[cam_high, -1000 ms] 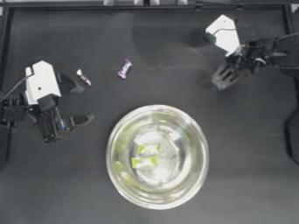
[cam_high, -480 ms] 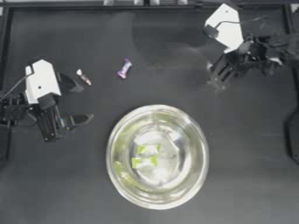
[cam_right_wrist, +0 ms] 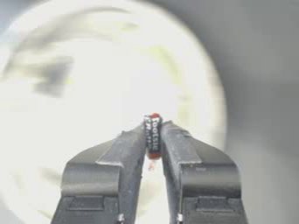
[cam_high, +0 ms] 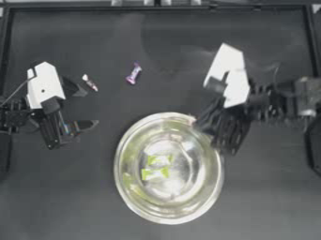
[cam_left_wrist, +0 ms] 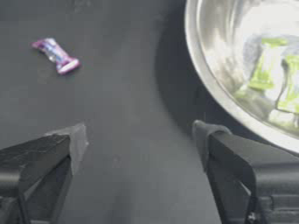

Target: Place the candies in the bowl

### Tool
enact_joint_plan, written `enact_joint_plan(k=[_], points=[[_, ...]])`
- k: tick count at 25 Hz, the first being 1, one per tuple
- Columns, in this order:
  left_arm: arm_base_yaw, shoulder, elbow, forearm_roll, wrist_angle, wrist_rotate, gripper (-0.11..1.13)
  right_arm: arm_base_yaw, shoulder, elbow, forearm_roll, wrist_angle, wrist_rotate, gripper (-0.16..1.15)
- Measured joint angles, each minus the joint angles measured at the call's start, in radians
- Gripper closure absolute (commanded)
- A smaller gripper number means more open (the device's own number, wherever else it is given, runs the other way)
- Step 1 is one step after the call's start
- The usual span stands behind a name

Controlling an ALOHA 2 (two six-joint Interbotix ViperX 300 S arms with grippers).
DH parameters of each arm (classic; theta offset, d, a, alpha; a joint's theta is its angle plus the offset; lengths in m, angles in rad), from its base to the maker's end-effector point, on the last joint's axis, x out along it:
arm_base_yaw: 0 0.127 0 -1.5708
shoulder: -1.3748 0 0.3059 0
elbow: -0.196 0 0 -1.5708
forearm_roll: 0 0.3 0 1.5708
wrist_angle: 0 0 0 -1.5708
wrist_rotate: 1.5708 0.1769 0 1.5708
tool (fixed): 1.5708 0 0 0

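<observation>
The silver bowl point(cam_high: 132, 197) sits in the lower middle of the table with two yellow-green candies point(cam_high: 156, 167) inside, also seen in the left wrist view point(cam_left_wrist: 265, 68). My right gripper point(cam_high: 215, 133) hangs over the bowl's upper right rim point(cam_right_wrist: 219, 109), shut on a black-and-red candy point(cam_right_wrist: 153, 134). A purple-pink candy point(cam_high: 133, 73) point(cam_left_wrist: 57, 55) and a white-and-red candy point(cam_high: 89, 82) lie on the table above and left of the bowl. My left gripper point(cam_high: 85, 107) point(cam_left_wrist: 140, 144) stands open at the left, nothing between its fingers.
The dark table has a raised black rim point(cam_high: 156, 8) along its far edge. Bare table lies between the left gripper and the bowl's rim point(cam_left_wrist: 204, 87).
My right gripper has swung from the upper right down and left to the bowl's rim, the candy still in it. The left arm has not moved.
</observation>
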State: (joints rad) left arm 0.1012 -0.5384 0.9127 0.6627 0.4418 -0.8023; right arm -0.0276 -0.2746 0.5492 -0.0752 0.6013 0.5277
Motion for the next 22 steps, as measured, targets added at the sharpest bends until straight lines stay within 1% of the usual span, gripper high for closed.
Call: enact_joint_plan(k=[4,7,10,11,15,16,17,18,20,22], points=[[0.011,0.000,0.011,0.000,0.000,-0.002,0.00,0.055,0.054,-0.011,0.000,-0.041,0.006,0.42],[0.020,0.000,0.018,-0.003,0.000,-0.002,0.00,0.071,0.101,-0.017,-0.002,-0.063,-0.003,0.41],[0.031,0.000,0.026,-0.011,-0.002,-0.002,0.00,0.074,0.140,-0.025,-0.012,-0.089,-0.006,0.36],[0.032,-0.002,0.029,-0.011,-0.002,-0.002,0.00,0.072,0.146,-0.025,-0.020,-0.101,-0.005,0.32],[0.046,0.000,0.041,-0.015,-0.002,-0.002,0.00,0.072,0.149,-0.025,-0.049,-0.164,0.000,-0.02],[0.052,-0.002,0.044,-0.015,-0.002,-0.002,0.00,0.072,0.149,-0.025,-0.051,-0.169,0.000,-0.09],[0.057,-0.002,0.046,-0.015,-0.002,-0.002,0.00,0.071,0.149,-0.025,-0.054,-0.176,0.000,-0.09],[0.063,-0.002,0.049,-0.018,-0.002,-0.002,0.00,0.071,0.147,-0.025,-0.054,-0.178,0.002,-0.05],[0.083,0.000,0.054,-0.035,-0.002,-0.002,0.00,0.071,0.149,-0.025,-0.055,-0.179,0.003,-0.02],[0.103,0.000,0.057,-0.052,-0.002,-0.002,0.00,0.069,0.147,-0.025,-0.057,-0.181,0.003,-0.02]])
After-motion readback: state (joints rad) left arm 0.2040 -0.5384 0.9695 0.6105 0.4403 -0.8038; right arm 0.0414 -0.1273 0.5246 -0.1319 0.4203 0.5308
